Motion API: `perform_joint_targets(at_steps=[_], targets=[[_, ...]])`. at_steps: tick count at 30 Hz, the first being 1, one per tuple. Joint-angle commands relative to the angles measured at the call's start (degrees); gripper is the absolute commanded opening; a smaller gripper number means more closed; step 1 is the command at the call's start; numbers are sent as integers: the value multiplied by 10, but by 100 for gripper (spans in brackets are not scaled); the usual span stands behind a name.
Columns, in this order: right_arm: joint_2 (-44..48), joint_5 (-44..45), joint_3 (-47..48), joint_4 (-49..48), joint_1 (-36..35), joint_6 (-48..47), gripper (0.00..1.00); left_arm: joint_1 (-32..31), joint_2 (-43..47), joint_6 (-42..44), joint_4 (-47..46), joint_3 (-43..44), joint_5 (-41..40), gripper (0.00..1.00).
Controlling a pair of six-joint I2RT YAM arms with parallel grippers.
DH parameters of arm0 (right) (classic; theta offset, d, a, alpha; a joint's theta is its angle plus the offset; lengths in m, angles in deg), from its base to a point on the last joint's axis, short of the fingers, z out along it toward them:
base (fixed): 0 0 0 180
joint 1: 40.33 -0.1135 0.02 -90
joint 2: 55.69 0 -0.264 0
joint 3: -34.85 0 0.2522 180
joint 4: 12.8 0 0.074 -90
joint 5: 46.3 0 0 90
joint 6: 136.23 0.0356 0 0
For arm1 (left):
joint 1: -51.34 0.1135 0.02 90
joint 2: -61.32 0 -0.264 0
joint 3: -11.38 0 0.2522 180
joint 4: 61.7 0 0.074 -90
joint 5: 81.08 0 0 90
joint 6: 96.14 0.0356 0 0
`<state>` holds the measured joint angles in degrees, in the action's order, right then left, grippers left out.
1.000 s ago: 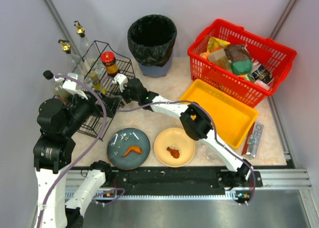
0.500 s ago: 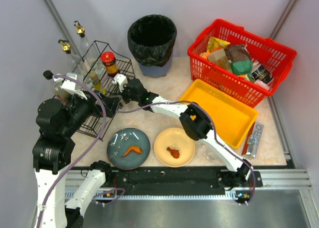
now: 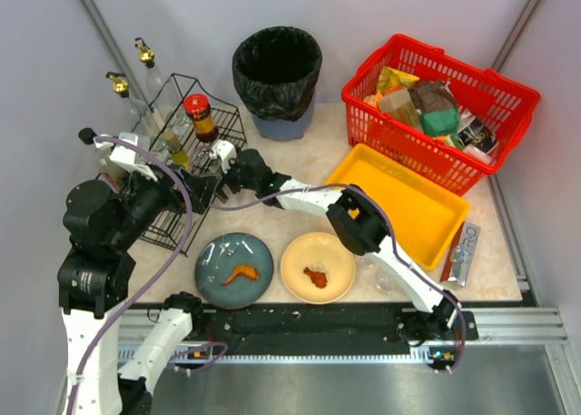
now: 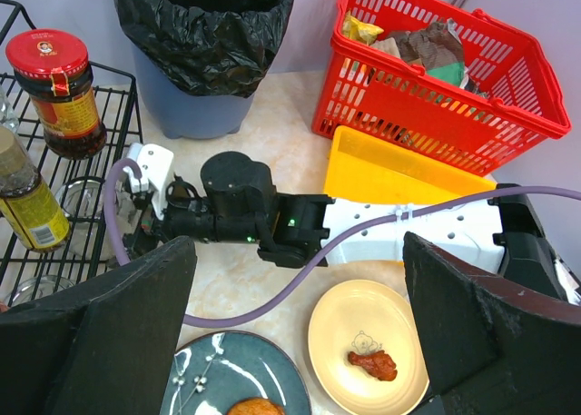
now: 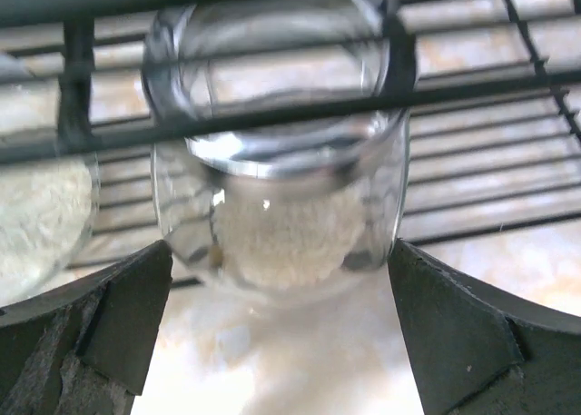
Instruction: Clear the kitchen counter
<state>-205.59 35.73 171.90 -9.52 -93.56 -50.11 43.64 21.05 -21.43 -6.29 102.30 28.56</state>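
Observation:
The kitchen counter [image 3: 290, 220] is beige-pink marbled stone. My right gripper [image 3: 221, 154] reaches into the lower tier of the black wire rack [image 3: 168, 229]. In the right wrist view it [image 5: 278, 279] is open. Its fingers [image 5: 127, 306] stand either side of a clear glass jar [image 5: 281, 161] holding white powder, without touching it. The jar stands inside the rack behind a wire. My left gripper [image 3: 201, 192] is open and empty, held above the counter beside the rack [image 4: 300, 251].
A blue plate [image 3: 218, 251] and a yellow plate [image 3: 304, 251], each with a food piece, lie near the front. Behind are a yellow tray [image 3: 399, 206], a red basket [image 3: 404, 156], a black-lined bin [image 3: 277, 70] and a foil packet [image 3: 461, 251]. A red-lidded jar [image 3: 199, 115] and bottles stand on the rack.
My right gripper has barely moved. The left arm has barely moved.

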Motion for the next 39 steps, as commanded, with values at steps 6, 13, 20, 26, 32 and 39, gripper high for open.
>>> perform_joint_targets(at_steps=[6, 13, 20, 26, 32, 39], targets=[[137, -4, -146, -137, -9, 0, 99, 0, 2, 5, -4, 21, 0, 99], [175, -6, -201, -163, -10, 25, 74, 0, 5, 3, -4, 20, 1, 99], [156, -15, -175, -127, -9, 34, 47, 0, 5, -1, -6, 19, 8, 99], [134, -7, -147, -109, -10, 64, 32, 0, 5, 1, -7, 19, 6, 99], [107, 1, -112, -89, -10, 81, 22, 0, 5, 2, -7, 18, 5, 99], [85, 7, -79, -60, -10, 93, 15, 0, 5, 3, -7, 18, 3, 99]])
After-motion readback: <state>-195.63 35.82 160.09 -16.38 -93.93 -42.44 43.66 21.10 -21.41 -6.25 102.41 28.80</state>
